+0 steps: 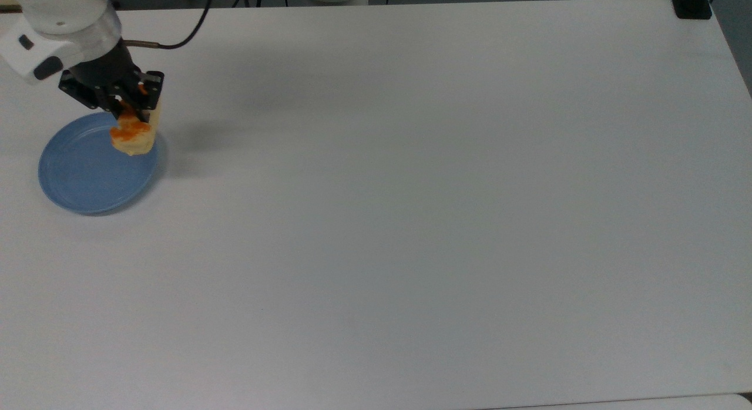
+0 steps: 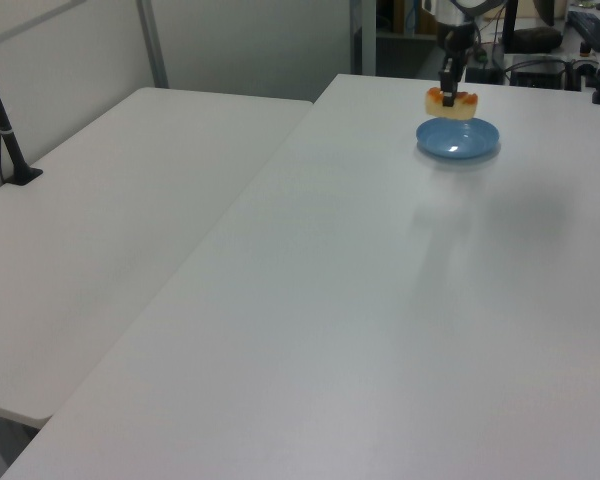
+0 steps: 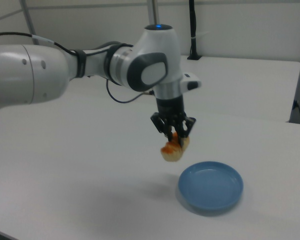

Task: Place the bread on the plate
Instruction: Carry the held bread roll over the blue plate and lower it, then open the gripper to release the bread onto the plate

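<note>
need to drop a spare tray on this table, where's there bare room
Nearly all of the white table is bare: everything from the round light-blue plastic plate to the top view's right edge. The crowded corner is the top view's upper left, where the gripper holds the pale-yellow, orange-glazed bread roll above the plate.

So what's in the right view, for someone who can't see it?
A white robot arm's gripper holds the bread in the air, up and toward the right view's left of a blue plate on a white table.

Top view high above surface [image 1: 411,222], looking down; left view far, along its length; right view nearest, perhaps opposite end; all share plate [image 1: 82,181].
</note>
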You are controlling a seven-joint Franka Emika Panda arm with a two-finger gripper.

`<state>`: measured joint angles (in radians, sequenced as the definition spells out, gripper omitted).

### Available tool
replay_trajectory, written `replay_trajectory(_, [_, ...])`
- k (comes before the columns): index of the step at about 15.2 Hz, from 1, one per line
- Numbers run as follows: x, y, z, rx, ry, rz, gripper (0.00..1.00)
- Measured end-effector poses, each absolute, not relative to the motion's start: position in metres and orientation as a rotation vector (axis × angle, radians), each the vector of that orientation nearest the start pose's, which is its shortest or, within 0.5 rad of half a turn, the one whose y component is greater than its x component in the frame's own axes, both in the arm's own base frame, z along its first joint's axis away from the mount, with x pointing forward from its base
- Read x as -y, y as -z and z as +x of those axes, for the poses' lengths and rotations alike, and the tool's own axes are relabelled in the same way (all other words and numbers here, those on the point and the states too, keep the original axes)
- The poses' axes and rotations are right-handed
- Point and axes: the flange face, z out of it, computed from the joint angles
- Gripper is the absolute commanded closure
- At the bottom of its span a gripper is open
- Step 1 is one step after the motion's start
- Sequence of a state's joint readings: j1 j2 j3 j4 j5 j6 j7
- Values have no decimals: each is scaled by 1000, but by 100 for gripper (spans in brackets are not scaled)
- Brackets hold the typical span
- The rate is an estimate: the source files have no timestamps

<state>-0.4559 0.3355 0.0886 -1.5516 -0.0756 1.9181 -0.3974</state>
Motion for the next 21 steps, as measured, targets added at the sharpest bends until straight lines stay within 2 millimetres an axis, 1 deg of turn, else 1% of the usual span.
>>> replay_trajectory(2, [281,-449,605,81,19,-3180,66])
replay_trajectory(4, [302,-434,606,68,68,-3188,66])
replay_trajectory(8, [318,-382,619,50,115,-3192,66])
replay_trajectory(9, [321,-373,621,46,126,-3193,66])
replay_trajectory(11, [325,-362,622,40,130,-3192,64])
replay_trajectory(12, [327,-360,621,36,132,-3192,55])
replay_trajectory(13, [329,-358,621,32,136,-3193,35])
replay_trajectory(14, [330,-356,621,29,135,-3193,7])
replay_trajectory(15, [332,-354,620,26,128,-3194,0])
replay_trajectory(19, [343,-342,614,25,100,-3193,0])
replay_trajectory(21, [343,-342,614,24,100,-3193,0])
